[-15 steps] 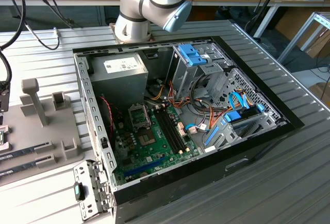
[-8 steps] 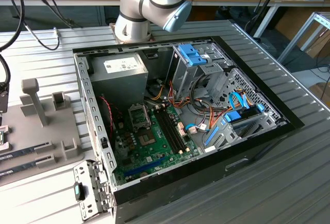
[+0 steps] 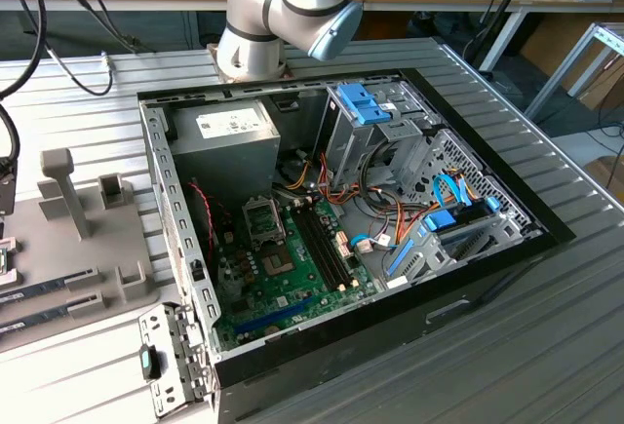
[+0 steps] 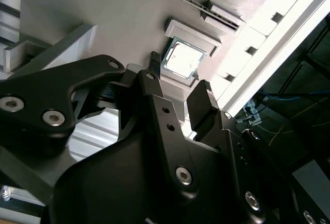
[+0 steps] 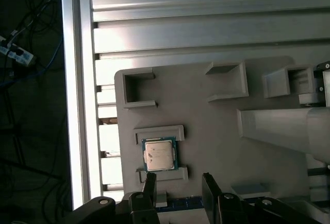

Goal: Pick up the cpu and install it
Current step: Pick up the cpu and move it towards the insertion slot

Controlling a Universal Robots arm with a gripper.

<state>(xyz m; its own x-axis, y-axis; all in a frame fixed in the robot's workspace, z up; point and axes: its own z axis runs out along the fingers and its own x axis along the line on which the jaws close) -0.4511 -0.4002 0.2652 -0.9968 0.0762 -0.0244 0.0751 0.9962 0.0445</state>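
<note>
1. The gripper (image 5: 179, 189) hangs just short of the cpu (image 5: 159, 154); its black fingers (image 5: 149, 185) are spread apart and hold nothing.
2. The cpu lies flat in a grey holder (image 5: 221, 141) between two raised lips, on the ribbed metal counter (image 5: 206, 28).
3. Risk, as judged: the fingers sit off to one side of the chip, so closing there could strike a lip or tilt the chip.
4. Risk, as judged: the thin, smooth edges offer little purchase, so it may slip.
5. The chip is small and square with a shiny silver lid; the holder is matt and moulded.
</note>
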